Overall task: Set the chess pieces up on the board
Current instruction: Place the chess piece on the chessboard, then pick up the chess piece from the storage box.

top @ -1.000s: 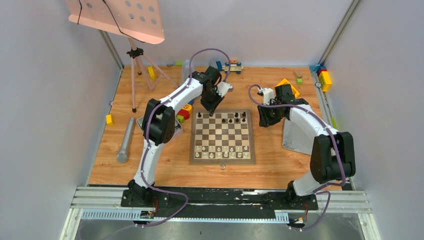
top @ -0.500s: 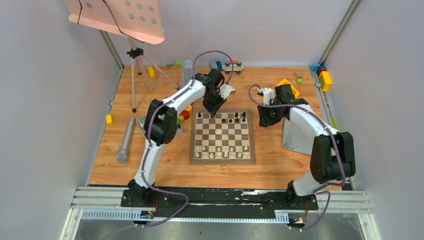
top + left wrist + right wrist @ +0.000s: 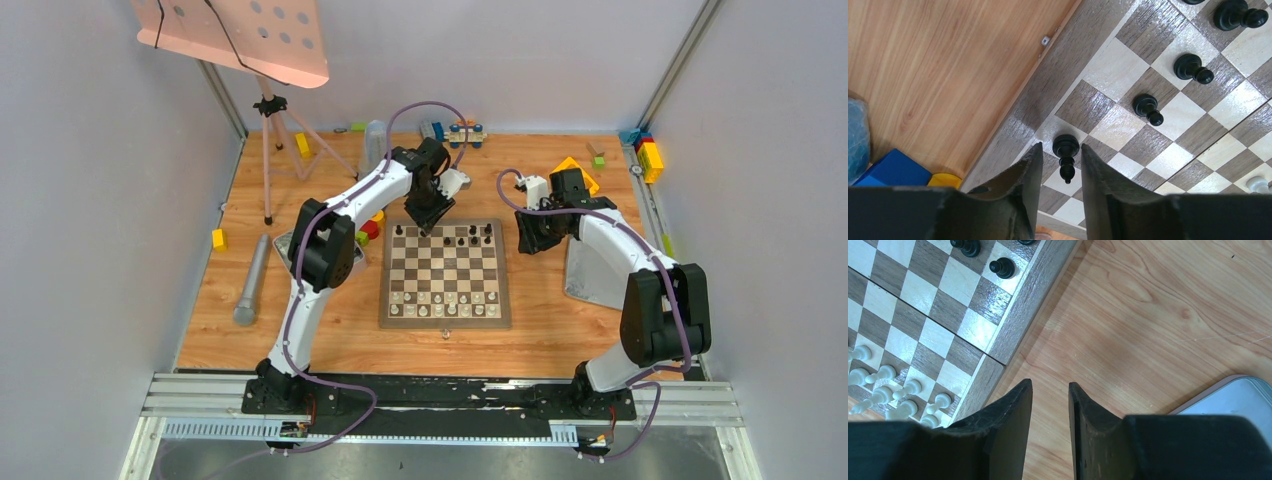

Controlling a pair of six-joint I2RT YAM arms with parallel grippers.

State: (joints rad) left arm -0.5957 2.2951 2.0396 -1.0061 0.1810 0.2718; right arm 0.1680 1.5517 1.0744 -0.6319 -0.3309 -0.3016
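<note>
The board [image 3: 444, 321] lies mid-table with white chess pieces [image 3: 445, 298] along its near rows and black ones [image 3: 465, 235] along the far edge. My left gripper [image 3: 428, 225] hovers over the far left part of the board [image 3: 1148, 45]. It is open [image 3: 1061, 146], and a black piece [image 3: 1066, 150] stands upright on a square between the fingers, a gap on each side. Other black pieces [image 3: 1146, 107] stand further along. My right gripper [image 3: 1050, 383] is open and empty above the bare wood just right of the board [image 3: 1013, 325], seen from above [image 3: 527, 243].
A grey tray [image 3: 590, 275] lies right of the board, its corner close to the right gripper [image 3: 1233, 400]. Toy blocks [image 3: 370, 228] sit left of the board, more at the back right [image 3: 648, 155]. A grey cylinder [image 3: 251, 280] and a tripod stand [image 3: 270, 150] occupy the left side.
The left jaws have spread apart and let go of the black piece, which now stands free on the board. The left arm shifted slightly right. The right arm has not moved.
</note>
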